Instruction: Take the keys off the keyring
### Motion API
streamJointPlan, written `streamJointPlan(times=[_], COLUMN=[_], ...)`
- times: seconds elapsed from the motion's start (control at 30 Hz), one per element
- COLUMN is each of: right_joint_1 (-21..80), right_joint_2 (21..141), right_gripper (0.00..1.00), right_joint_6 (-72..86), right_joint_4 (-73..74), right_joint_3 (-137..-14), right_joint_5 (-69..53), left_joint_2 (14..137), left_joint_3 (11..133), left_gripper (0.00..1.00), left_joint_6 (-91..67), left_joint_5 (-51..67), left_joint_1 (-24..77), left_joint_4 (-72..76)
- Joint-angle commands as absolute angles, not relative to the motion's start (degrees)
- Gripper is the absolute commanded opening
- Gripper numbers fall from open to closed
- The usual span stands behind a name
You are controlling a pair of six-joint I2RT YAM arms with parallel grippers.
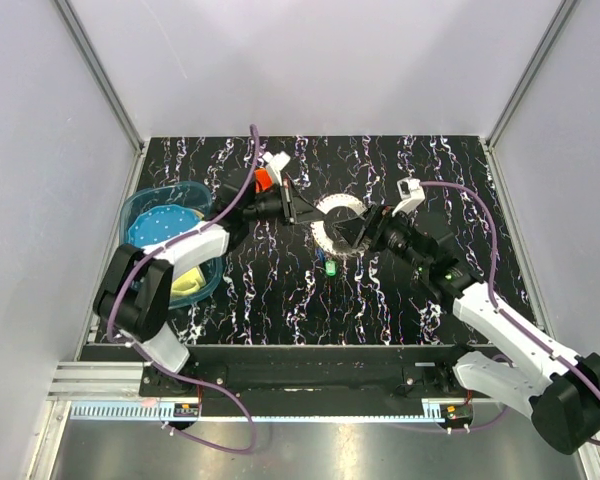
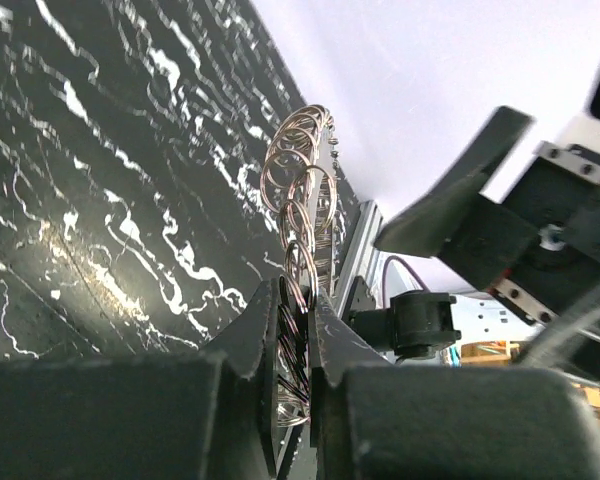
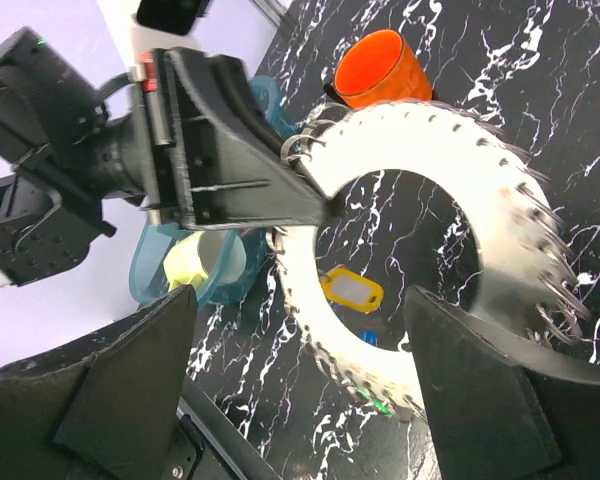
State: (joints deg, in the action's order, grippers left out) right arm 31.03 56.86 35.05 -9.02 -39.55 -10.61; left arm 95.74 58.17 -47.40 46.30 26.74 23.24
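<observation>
The keyring [image 1: 332, 207] is a pale toothed ring with small wire loops along its rim, held up over the black mat. My left gripper [image 1: 298, 206] is shut on its left rim; in the left wrist view the fingers [image 2: 250, 330] clamp the rim and loops of the keyring [image 2: 305, 185]. My right gripper [image 1: 364, 232] is open at the ring's right side, its jaws wide around the keyring [image 3: 420, 150] without touching it. A yellow key [image 3: 352, 290], a blue key [image 3: 368, 338] and a green key [image 3: 380, 405] show below the ring. The green key [image 1: 330, 268] lies on the mat.
An orange cup [image 1: 263, 180] stands behind the left gripper and also shows in the right wrist view [image 3: 380, 68]. A blue bin [image 1: 145, 215] with yellow items stands at the left edge. Grey walls enclose the mat on three sides.
</observation>
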Motion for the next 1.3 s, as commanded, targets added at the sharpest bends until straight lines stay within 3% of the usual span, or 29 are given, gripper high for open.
streamJointPlan(times=[0.0,0.2,0.3,0.63,0.77,0.8,0.9,0.97,1.03,1.17,1.27], right_joint_1=[31.2,31.2,31.2,31.2,31.11,31.2,31.11,31.2,31.2,31.2,31.2], right_joint_2=[54.5,58.08,59.58,64.86,67.41,67.67,67.06,65.23,63.82,62.05,62.14], right_gripper=[0.9,0.92,0.92,0.86,0.59,0.42,0.1,0.0,0.0,0.0,0.0], right_joint_6=[35.77,36.47,38.4,43.77,44.99,45.26,44.92,42.82,42.1,42.01,40.96], right_joint_4=[-14.42,-15.29,-16.17,-36.2,-41.82,-43.23,-47.1,-47.29,-47.72,-50.89,-51.15], right_joint_3=[-39.55,-41.57,-42.19,-38.58,-39.55,-39.46,-38.94,-38.85,-38.93,-40.07,-40.95], right_joint_5=[-7.57,-12.46,-12.92,-20.47,-24.6,-26.18,-28.73,-29.62,-30.23,-36.81,-38.93], left_joint_2=[88.43,85.08,82.71,75.76,75.32,75.06,74.62,73.48,70.86,65.4,64.34], left_joint_3=[56.61,53.35,53.09,49.14,46.94,46.59,45.97,45.97,45.36,43.42,44.99], left_gripper=[0.0,0.0,0.0,0.0,0.0,0.0,0.0,0.19,0.52,0.7,0.74], left_joint_6=[-46.85,-52.89,-50.82,-53.86,-58.53,-59.14,-58.28,-56.96,-55.29,-50.2,-46.49], left_joint_5=[46.49,51.41,52.12,54.13,55.02,55.11,55.72,57.21,58.44,58.18,61.51], left_joint_1=[23.48,17.67,17.23,17.23,17.23,17.23,17.05,16.44,15.3,11.08,11.16], left_joint_4=[31.21,39.36,36.48,39.8,47.01,47.46,46.41,43.61,41.67,33.61,30.41])
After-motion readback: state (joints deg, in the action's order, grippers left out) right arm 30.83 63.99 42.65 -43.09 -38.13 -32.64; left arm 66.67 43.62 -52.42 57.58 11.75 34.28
